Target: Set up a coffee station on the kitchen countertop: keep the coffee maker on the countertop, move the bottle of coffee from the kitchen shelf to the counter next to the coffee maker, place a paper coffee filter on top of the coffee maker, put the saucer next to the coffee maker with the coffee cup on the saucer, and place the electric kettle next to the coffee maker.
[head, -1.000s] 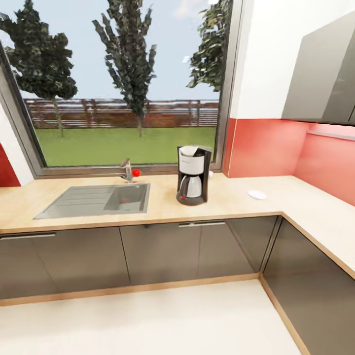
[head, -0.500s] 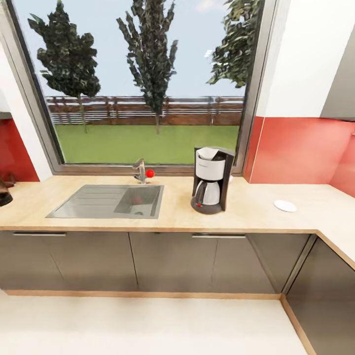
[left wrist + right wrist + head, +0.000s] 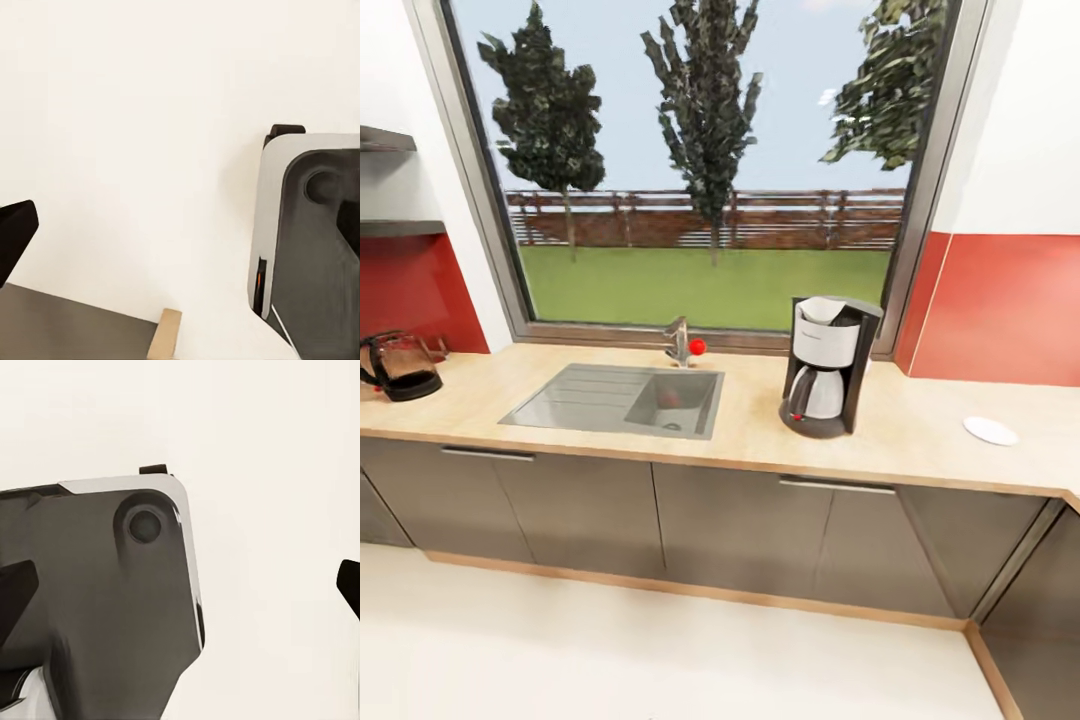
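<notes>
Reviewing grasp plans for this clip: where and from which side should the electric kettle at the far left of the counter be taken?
Probably by the dark handle of the electric kettle, which curves off its left side at the picture's edge. It stands upright on the countertop, so a claw would come in level from that side.

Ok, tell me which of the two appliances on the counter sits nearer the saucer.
The coffee maker, right of the sink; the electric kettle stands at the counter's far left, farthest from the saucer.

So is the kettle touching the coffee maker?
Apart. The head view shows the kettle at the counter's far left and the coffee maker right of the sink, which lies between them.
</notes>
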Controlling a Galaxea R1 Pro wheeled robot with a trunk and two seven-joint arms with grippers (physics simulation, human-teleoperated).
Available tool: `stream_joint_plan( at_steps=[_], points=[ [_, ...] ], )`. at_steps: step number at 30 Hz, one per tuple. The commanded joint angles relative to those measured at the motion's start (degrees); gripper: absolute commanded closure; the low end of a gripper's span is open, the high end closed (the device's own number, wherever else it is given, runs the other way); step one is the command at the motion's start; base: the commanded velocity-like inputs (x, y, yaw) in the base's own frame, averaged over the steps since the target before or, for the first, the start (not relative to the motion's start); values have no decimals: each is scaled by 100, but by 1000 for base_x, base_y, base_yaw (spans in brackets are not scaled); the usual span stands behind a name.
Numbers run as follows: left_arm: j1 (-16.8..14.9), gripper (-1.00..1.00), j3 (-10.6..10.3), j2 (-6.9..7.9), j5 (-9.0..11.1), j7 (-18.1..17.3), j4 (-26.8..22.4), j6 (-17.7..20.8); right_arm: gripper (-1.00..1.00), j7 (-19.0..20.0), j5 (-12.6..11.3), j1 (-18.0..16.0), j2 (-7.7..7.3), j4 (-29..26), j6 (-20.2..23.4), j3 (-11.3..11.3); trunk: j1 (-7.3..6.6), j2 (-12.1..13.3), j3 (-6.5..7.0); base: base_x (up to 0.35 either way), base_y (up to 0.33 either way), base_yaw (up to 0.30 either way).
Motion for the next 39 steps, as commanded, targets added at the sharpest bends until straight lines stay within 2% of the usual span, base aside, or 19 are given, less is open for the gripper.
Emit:
stream_joint_plan(
  at_steps=[1,3,13,20,39],
  points=[
    [-8,-100,50,-16,-52,-30,3,-20,-100,-6,2,-2,1,-3,-1,-11,3,-12,-18,0,0,231],
    [-13,-100,46,-76,-48,-20,-1,-24,-100,-6,2,-4,1,-4,-1,-11,3,-12,-30,0,0,231],
    [-23,-100,96,-91,-11,14,-27,-10,-100,-6,2,-3,1,-5,-1,-11,3,-12,-82,21,0,237],
    [-24,-100,114,-98,-6,23,-29,-16,-100,-8,2,-2,2,0,-9,-11,3,-12,-87,272,29,276],
    [-24,-100,116,-79,-6,24,-35,-22,-100,-10,2,-2,2,0,-10,-11,3,-12,-87,245,241,282]
  ],
)
